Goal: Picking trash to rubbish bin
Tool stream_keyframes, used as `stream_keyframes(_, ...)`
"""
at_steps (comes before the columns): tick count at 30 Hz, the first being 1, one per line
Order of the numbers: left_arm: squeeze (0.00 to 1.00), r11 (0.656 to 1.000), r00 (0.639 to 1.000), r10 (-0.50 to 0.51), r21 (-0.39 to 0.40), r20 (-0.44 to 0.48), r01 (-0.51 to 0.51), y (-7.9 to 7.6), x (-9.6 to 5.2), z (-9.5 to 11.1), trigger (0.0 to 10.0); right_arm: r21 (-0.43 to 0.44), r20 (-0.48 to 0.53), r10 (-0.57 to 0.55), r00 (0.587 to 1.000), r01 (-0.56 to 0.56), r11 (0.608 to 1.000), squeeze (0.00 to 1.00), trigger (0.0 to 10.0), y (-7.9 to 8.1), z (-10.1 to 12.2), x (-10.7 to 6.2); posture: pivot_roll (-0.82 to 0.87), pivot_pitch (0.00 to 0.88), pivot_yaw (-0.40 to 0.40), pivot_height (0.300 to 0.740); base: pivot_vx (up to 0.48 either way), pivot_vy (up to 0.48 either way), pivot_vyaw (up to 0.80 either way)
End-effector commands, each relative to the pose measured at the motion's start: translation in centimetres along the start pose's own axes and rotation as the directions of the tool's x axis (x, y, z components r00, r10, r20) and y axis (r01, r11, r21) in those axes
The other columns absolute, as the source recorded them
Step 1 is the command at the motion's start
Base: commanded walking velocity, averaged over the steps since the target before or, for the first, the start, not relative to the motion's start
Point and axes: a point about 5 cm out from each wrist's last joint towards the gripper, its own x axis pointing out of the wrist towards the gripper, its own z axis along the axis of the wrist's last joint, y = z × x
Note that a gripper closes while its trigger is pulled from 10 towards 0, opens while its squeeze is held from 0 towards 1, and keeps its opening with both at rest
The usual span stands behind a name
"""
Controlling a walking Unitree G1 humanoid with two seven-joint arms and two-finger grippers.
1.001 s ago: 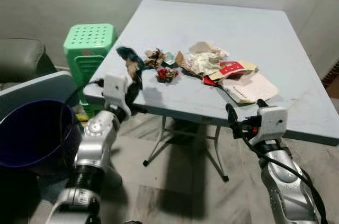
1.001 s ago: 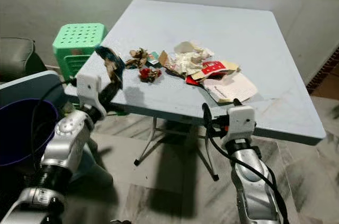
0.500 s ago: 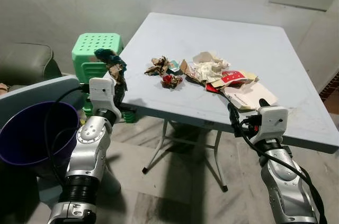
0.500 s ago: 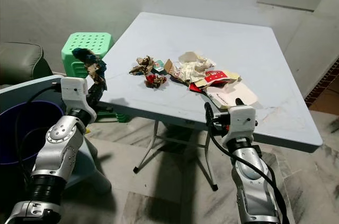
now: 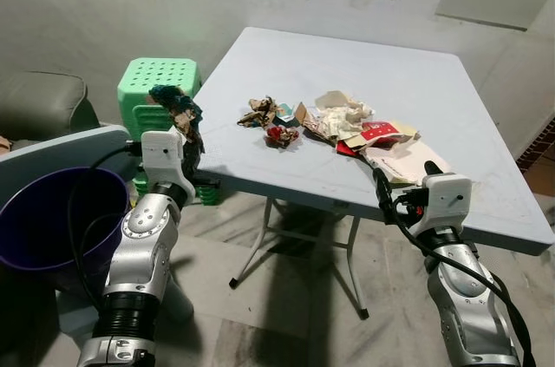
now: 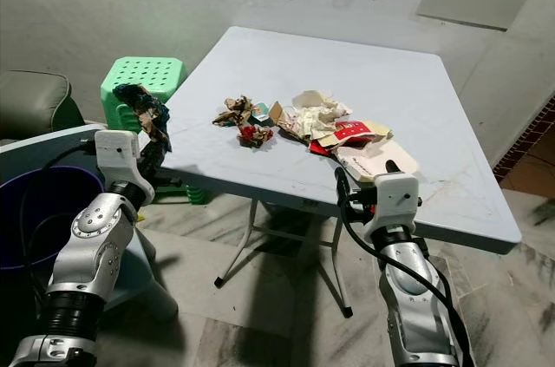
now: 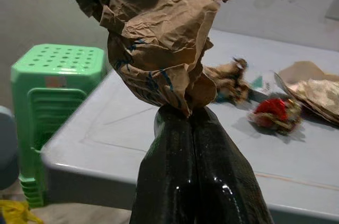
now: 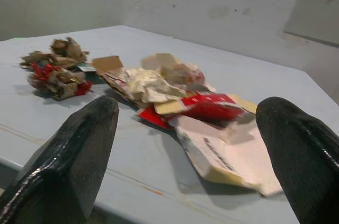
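Observation:
My left gripper (image 5: pixel 186 137) is shut on a crumpled brown and blue paper wad (image 5: pixel 176 108), (image 7: pixel 159 38), held off the table's left corner, to the right of the purple rubbish bin (image 5: pixel 52 219). More trash lies on the pale blue table (image 5: pixel 286 167): a brown scrap (image 5: pixel 258 110), a red scrap (image 5: pixel 279 134), crumpled cream paper (image 5: pixel 342 112), a red and yellow packet (image 5: pixel 379 132) and a flat white wrapper (image 5: pixel 408 159). My right gripper (image 5: pixel 403 180) stands open at the table's front edge, just short of the white wrapper (image 8: pixel 222 150).
A green plastic stool (image 5: pixel 158 85) stands behind the held wad, beside the table. A grey chair or sofa (image 5: pixel 43 107) is at the far left. The table's folding legs (image 5: pixel 260 245) stand on the marble floor in front of me.
The camera has risen and pulled back. My left gripper has carried the paper wad leftward off the table's corner, closer to the purple bin. The right gripper has kept its place at the table edge.

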Motion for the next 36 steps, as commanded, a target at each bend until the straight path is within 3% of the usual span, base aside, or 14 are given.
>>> stream_keyframes(1, 0.0, 1.0, 1.0, 0.004, 0.003, 0.011, -0.004, 0.37, -0.15, 0.5, 10.0, -0.002, -0.005, 0.014, 1.0, -0.014, 1.0, 0.0, 10.0, 0.23, -0.15, -0.03, -0.02, 0.0, -0.056, 0.74, 0.0, 0.465, 0.0)
stream_keyframes(18, 0.0, 1.0, 1.0, 0.011, -0.001, 0.01, -0.011, 0.63, -0.03, 0.88, 10.0, -0.014, -0.018, 0.044, 0.999, -0.044, 0.999, 0.0, 10.0, 0.58, -0.37, -0.29, -0.01, 0.0, -0.052, 0.74, 0.0, 0.41, 0.0)
stream_keyframes(36, 0.0, 1.0, 1.0, 0.009, 0.024, -0.029, -0.008, 0.1, 0.02, 0.63, 10.0, -0.003, -0.034, 0.073, 0.997, -0.073, 0.997, 0.0, 10.0, 0.69, -0.36, 0.01, -0.01, 0.0, -0.062, 0.74, 0.0, 0.0, 0.78)
